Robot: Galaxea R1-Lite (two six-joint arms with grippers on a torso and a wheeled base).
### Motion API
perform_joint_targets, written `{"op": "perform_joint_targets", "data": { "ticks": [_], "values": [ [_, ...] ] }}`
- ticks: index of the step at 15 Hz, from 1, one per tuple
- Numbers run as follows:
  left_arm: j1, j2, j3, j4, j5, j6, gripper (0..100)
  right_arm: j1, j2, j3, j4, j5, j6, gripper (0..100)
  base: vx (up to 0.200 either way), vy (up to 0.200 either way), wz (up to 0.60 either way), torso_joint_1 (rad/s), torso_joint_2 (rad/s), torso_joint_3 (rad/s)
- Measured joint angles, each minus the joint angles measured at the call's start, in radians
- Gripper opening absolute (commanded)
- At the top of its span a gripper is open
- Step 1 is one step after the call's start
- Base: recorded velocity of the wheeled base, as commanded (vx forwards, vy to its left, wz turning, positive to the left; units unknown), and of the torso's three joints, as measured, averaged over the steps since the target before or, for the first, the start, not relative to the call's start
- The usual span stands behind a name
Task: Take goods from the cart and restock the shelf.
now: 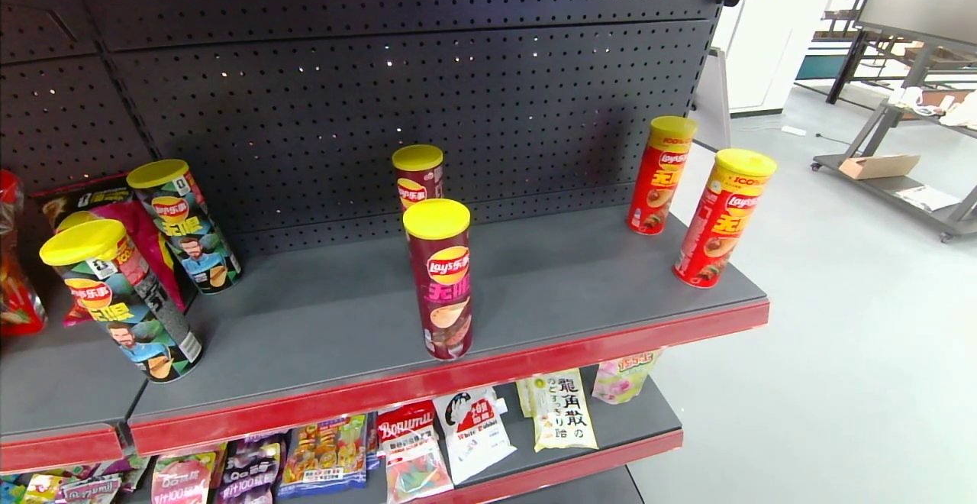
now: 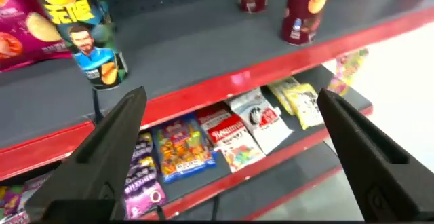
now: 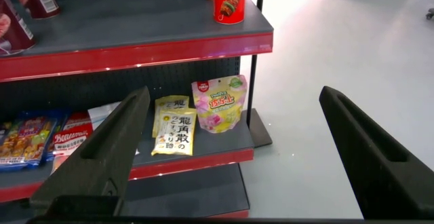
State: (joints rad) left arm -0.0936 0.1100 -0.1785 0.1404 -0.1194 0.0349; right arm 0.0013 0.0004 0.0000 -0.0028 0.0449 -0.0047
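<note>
Left claw (image 2: 230,95) and right claw (image 3: 235,91) are both gaping wide, gripping nothing. Tall maroon cardboard chip can with yellow plastic lid (image 1: 443,279) is standing centre-frame on the grey metal shelf (image 1: 580,275); it is probably light, stiff and slick-walled, so gripping mid-body looks safest.

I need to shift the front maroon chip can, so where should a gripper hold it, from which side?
Probably the mid-body of the front maroon can, coming from the aisle. It stands upright near the shelf edge, a round tube with bare shelf on both flanks; the rear maroon can stands behind.
</note>
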Motion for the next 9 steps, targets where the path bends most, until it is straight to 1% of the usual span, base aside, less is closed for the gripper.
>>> {"op": "perform_joint_targets", "data": {
  "ticks": [2,3,9],
  "values": [
    [0.0,-0.011,-0.002,-0.003,0.04,-0.006,100,0.0,0.0,0.0,0.0,0.002,-0.001,100,0.0,0.0,0.0,0.0,0.0,0.0],
    [0.0,-0.014,0.002,-0.004,0.047,-0.009,100,0.0,0.0,0.0,0.0,0.002,-0.002,100,0.0,0.0,0.6,0.002,0.0,0.002],
    [0.0,-0.018,0.018,-0.002,0.048,-0.009,100,-0.001,0.0,0.0,0.0,0.004,-0.001,100,0.0,0.0,0.6,0.007,0.0,0.001]
  ]
}}
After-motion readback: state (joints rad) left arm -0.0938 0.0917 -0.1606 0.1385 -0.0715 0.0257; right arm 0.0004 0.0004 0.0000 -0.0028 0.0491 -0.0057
